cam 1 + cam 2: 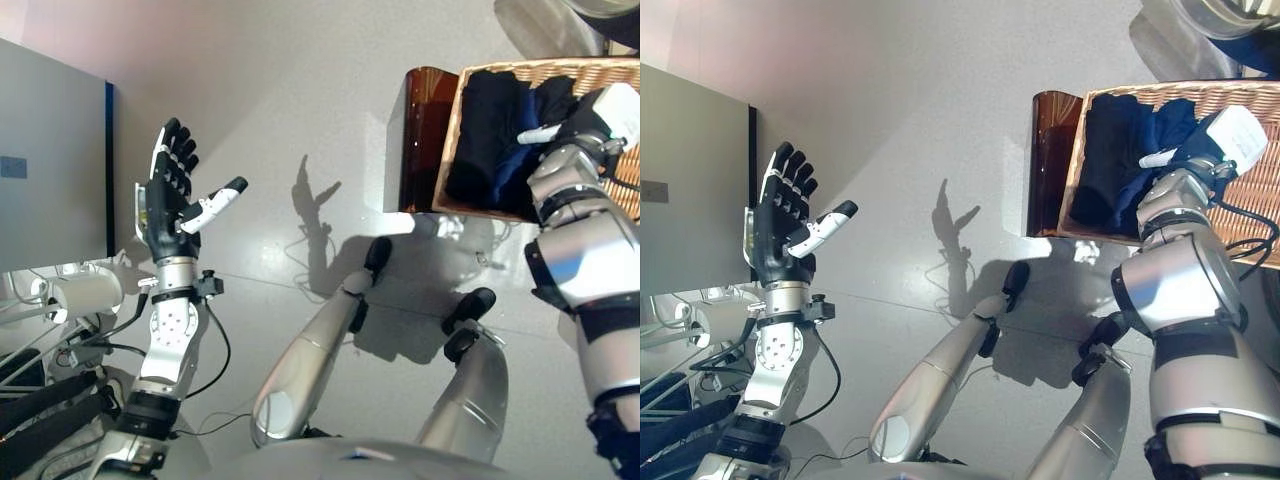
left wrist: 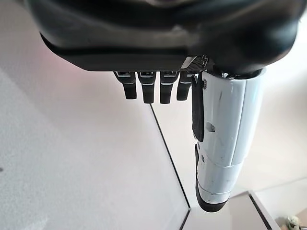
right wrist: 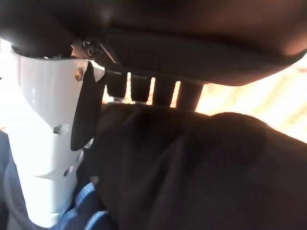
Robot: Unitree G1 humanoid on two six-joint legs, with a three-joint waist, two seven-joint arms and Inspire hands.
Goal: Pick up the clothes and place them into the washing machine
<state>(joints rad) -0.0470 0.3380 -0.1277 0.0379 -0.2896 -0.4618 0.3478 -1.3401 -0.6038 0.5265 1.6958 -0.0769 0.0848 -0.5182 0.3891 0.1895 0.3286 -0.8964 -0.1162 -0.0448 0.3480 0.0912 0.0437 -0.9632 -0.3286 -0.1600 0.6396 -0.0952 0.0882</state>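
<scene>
At the far left stands the washing machine (image 1: pixel 50 150), a grey box whose side faces the view. Just beside it the left hand (image 1: pixel 170 205) is raised above the pale floor (image 1: pixel 300 120), fingers straight and spread, thumb out to the side, holding nothing. Further right a wicker basket (image 1: pixel 560 72) sits on a dark brown stand (image 1: pixel 420 140). The clothes (image 1: pixel 490 135), a black garment with dark blue cloth beside it, lie heaped inside the basket. The right hand (image 1: pixel 590 118) is down in the basket on top of the heap; in its wrist view the fingers (image 3: pixel 144 88) reach over the black cloth and the white-covered thumb lies beside it, but I cannot tell whether they are clenched on the fabric or merely resting against it
</scene>
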